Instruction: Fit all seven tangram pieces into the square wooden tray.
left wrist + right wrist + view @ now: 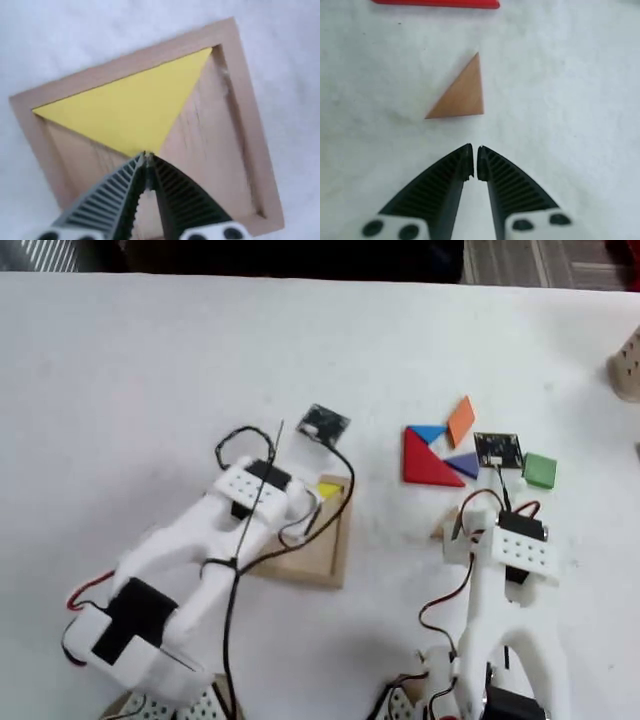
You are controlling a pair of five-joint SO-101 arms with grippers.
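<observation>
Nudging seems why your left hand [148, 162] sits pressed together at the yellow triangle's [130, 110] tip in the tray [247, 120]; your right hand [475, 160], pressed together too, faces the tan triangle [462, 95].

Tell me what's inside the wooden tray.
One yellow triangle lies flat in the tray, long edge along one wall; the rest shows bare wood. The left gripper hides a strip of floor.

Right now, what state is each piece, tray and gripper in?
Wooden tray: holds one piece.
Yellow triangle: flat inside tray.
Left gripper: shut, empty.
Right gripper: shut, empty.
Tan triangle: on table.
Red triangle: on table.
Blue piece: on table.
Orange piece: on table.
Purple piece: on table.
Green piece: on table.
</observation>
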